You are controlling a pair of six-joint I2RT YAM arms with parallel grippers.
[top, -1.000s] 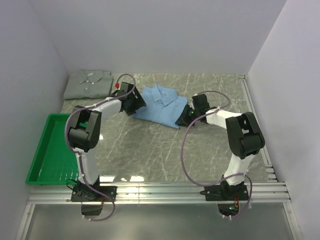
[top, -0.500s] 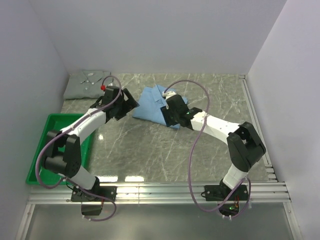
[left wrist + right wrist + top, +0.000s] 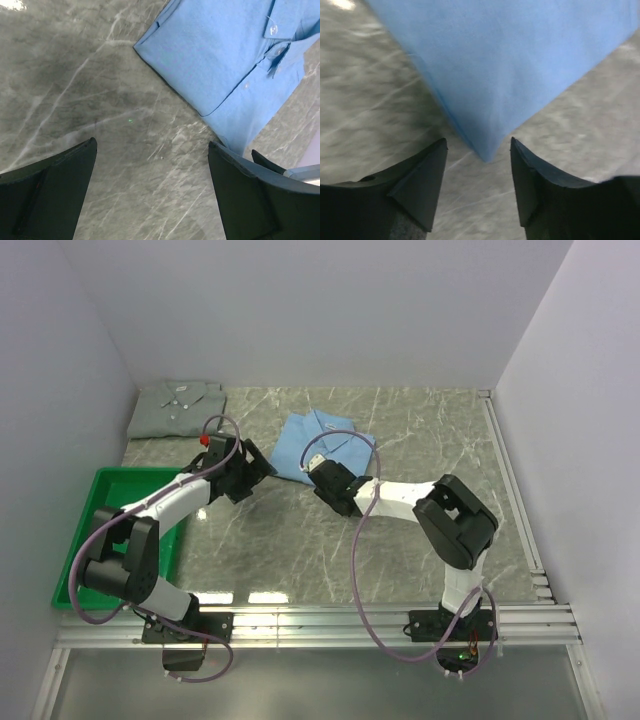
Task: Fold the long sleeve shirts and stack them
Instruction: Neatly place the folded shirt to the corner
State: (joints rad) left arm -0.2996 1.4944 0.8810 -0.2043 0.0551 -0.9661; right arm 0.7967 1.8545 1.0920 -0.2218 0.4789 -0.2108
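Observation:
The folded light blue shirt lies on the marble table at centre back, collar up. It fills the upper right of the left wrist view and the top of the right wrist view. The folded pale grey-green shirt lies at the back left corner. My left gripper is open and empty just left of the blue shirt, over bare marble. My right gripper is open at the shirt's near corner, whose tip lies between the jaws, not gripped.
A green plastic tray sits at the left front. White walls close in the left, back and right. A metal rail runs along the front edge by the arm bases.
The blue shirt has stayed about where it was. My right gripper turned in place at the shirt's near corner. My left gripper backed off the shirt's left edge.

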